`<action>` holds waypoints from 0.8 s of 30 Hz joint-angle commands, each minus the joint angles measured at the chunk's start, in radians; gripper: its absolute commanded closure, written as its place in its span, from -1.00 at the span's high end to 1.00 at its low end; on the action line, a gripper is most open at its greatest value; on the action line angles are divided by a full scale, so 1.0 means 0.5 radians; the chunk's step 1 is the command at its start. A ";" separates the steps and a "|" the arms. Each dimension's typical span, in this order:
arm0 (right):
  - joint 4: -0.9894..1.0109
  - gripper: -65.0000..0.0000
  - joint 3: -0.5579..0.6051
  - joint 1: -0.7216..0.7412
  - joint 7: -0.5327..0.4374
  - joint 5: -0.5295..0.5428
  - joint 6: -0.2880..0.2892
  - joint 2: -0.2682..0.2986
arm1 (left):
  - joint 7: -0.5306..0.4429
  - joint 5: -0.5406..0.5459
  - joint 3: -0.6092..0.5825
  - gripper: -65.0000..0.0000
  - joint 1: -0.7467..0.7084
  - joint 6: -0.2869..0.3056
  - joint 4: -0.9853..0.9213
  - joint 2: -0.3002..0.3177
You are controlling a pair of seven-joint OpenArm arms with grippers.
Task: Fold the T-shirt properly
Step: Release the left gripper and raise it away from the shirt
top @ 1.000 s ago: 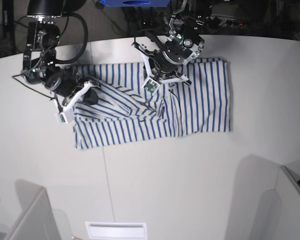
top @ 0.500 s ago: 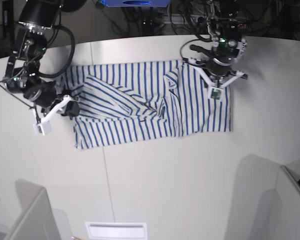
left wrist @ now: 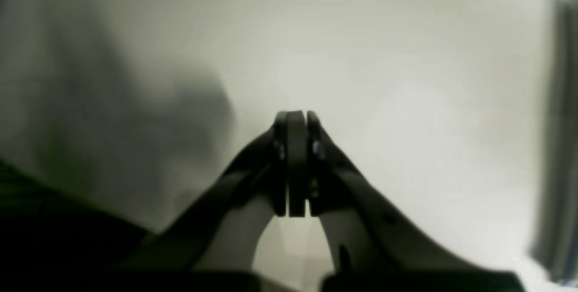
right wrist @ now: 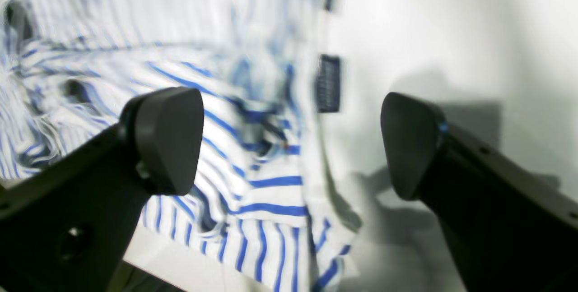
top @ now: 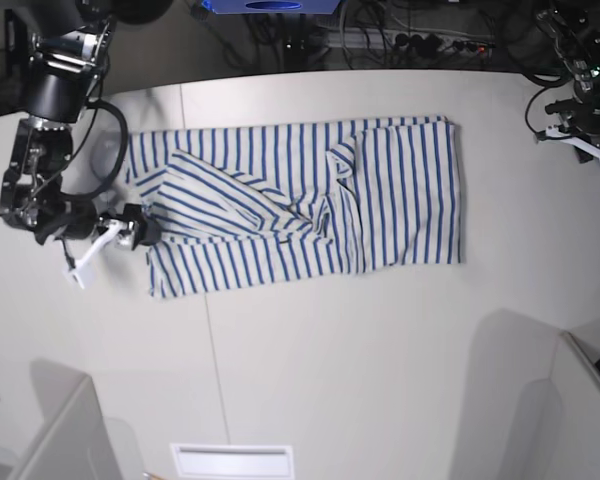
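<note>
While the large white T-shirt with thin blue stripes [top: 300,205] is lying spread but rumpled across the pale table [top: 330,380], both arms are standing off it. Nearest the shirt, the right gripper [right wrist: 291,141] is hovering at its neckline end, jaws spread wide and empty, one black pad [right wrist: 169,138] over striped cloth and the other over bare table; the small dark tag [right wrist: 328,83] is showing just beyond the gap between them. Farther off, well clear of the shirt's opposite end, the left gripper [left wrist: 295,161] is pointing at bare table, its jaws pressed together with nothing between them.

The main risk, as judged here, is lying in the bunched ridge at the shirt's middle: any fold laid over it is likely to trap creases and leave crooked edges. A wide-open pincer closing near the neckline may also catch several layers at once and drag the whole shirt instead of lifting one edge.
</note>
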State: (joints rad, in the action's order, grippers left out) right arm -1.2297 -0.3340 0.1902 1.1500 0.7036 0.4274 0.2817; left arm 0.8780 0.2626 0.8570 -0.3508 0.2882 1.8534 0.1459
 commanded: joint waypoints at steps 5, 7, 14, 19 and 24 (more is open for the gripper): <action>0.169 0.72 -0.009 0.069 -0.009 0.046 0.190 0.049 | -0.048 0.010 0.095 -1.00 0.065 0.248 -0.185 0.093; 0.187 0.72 -0.009 0.029 0.015 0.046 0.215 0.033 | -0.048 0.004 0.086 -1.00 0.099 0.260 -0.253 0.087; 0.178 0.72 -0.006 -0.041 0.190 0.046 0.304 -0.175 | -0.349 0.001 -0.071 -1.00 0.126 0.260 -0.305 0.069; 0.187 0.71 0.007 -0.047 0.196 0.033 0.300 -0.252 | -0.367 0.001 -0.221 -1.00 0.148 0.257 -0.382 0.056; 0.193 0.61 0.010 -0.069 0.141 0.027 0.199 -0.246 | -0.367 0.001 -0.378 -1.00 0.197 0.257 -0.443 0.047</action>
State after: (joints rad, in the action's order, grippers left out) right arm -1.1439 -0.3363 0.1673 1.1473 0.8017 0.5568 0.1535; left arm 0.7109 0.2489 0.6659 -0.2569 0.4099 1.6196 0.1612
